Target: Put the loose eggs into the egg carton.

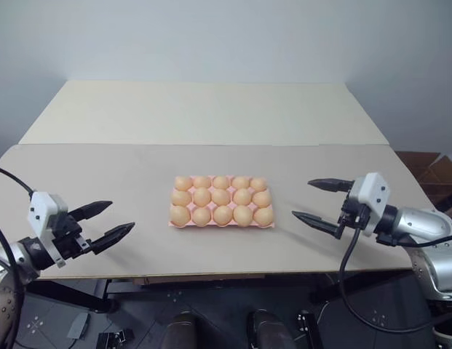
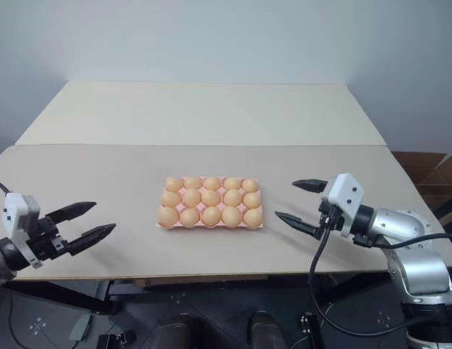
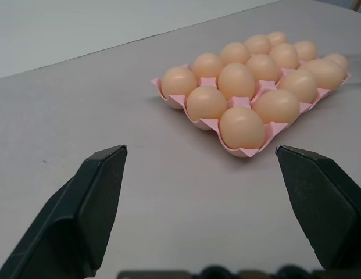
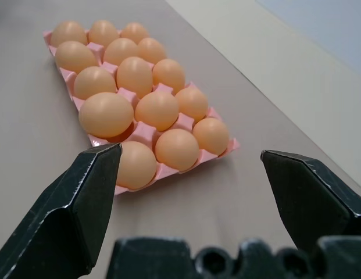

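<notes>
Fifteen pale orange-tan eggs fill all fifteen cups of the one pink egg carton, three rows of five, which lies flat near the front middle of the bench. Left gripper and right gripper hang well apart on either side, both spread wide and empty

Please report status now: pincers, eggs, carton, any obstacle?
Left pincer, right pincer open, empty. Egg carton full, fifteen eggs. Nothing in the way.
</notes>
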